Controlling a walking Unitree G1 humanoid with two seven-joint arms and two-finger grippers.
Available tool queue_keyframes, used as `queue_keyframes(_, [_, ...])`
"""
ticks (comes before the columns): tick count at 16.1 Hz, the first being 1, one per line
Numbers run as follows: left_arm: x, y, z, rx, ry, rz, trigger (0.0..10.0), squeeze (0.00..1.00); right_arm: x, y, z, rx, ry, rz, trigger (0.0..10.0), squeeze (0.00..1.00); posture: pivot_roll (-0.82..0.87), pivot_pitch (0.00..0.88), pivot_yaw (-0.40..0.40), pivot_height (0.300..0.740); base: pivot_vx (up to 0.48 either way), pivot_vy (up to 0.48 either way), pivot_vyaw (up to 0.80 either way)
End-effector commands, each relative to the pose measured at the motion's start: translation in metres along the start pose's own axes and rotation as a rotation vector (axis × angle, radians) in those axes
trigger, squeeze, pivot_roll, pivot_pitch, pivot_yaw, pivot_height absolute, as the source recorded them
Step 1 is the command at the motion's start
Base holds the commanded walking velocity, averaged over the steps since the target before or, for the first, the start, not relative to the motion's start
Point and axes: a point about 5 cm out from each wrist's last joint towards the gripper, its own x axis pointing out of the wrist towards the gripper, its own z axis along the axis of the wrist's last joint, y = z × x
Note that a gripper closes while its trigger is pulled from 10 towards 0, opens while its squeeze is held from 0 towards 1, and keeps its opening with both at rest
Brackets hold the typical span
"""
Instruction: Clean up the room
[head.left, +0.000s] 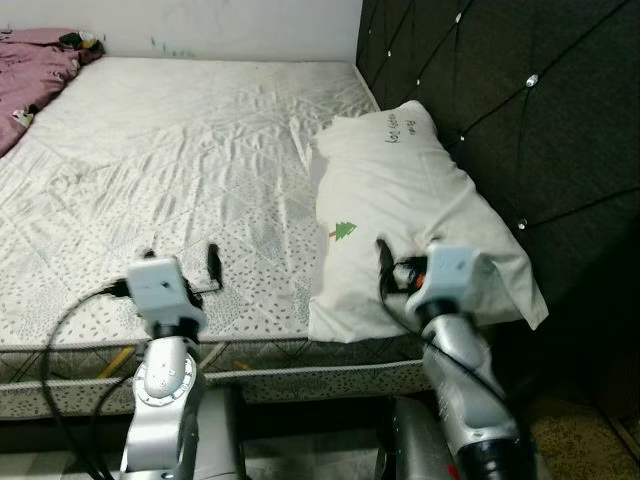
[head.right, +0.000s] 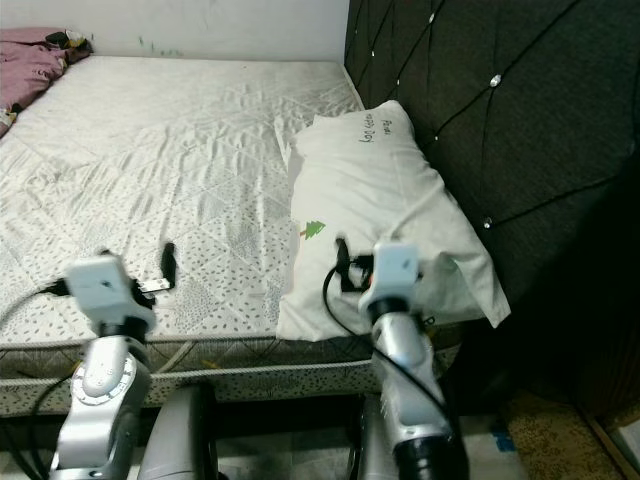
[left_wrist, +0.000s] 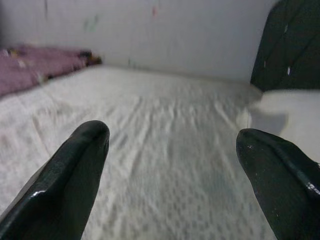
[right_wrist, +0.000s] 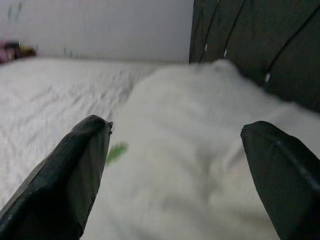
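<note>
Just beyond right claw (right_wrist: 175, 150), pillow (head.left: 400, 200)

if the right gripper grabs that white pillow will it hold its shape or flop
The pillow looks puffy and creased, so it would probably sag around the open right gripper. It seems light for its bulk. Its loose cover corner would likely bunch when pinched.

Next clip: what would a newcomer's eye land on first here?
Probably the white pillow with a small green tree print, lying against the dark tufted headboard on the robot's right side of the bed. Next, the right gripper poised over the pillow's near end with its jaws open, and the left gripper over the patterned sheet, jaws also open. A crumpled purple blanket sits at the far left corner.
</note>
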Motion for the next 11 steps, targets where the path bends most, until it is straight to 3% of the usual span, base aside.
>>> queue_keyframes(1, [0.002, -0.002, 0.007, -0.001, -0.03, 0.008, 10.0, 0.0, 0.008, -0.007, 0.017, 0.017, -0.046, -0.019, 10.0, 0.0, 0.04, 0.0, -0.026, 0.54, 0.0, 0.0, 0.0])
queue_keyframes(3, [0.002, -0.003, 0.006, -0.014, -0.025, 0.012, 10.0, 0.0, 0.012, -0.008, 0.027, 0.004, -0.064, -0.008, 10.0, 0.0, 0.04, 0.0, -0.032, 0.54, 0.0, 0.0, 0.0])
queue_keyframes(4, [-0.002, -0.003, 0.008, -0.021, -0.023, 0.024, 10.0, 0.0, 0.015, -0.012, 0.033, 0.062, -0.07, -0.035, 10.0, 0.0, 0.04, 0.0, -0.038, 0.54, 0.0, 0.0, 0.0])
queue_keyframes(6, [-0.002, -0.004, 0.009, -0.024, -0.022, 0.017, 10.0, 0.0, 0.017, -0.009, 0.039, 0.044, -0.095, -0.014, 10.0, 0.0, 0.04, 0.0, -0.039, 0.54, 0.0, 0.0, 0.0])
queue_keyframes(11, [0.01, 0.003, 0.005, 0.005, -0.009, 0.024, 10.0, 0.0, 0.021, -0.008, 0.043, 0.037, -0.11, -0.005, 10.0, 0.0, 0.03, 0.0, -0.009, 0.583, 0.0, 0.0, 0.0])
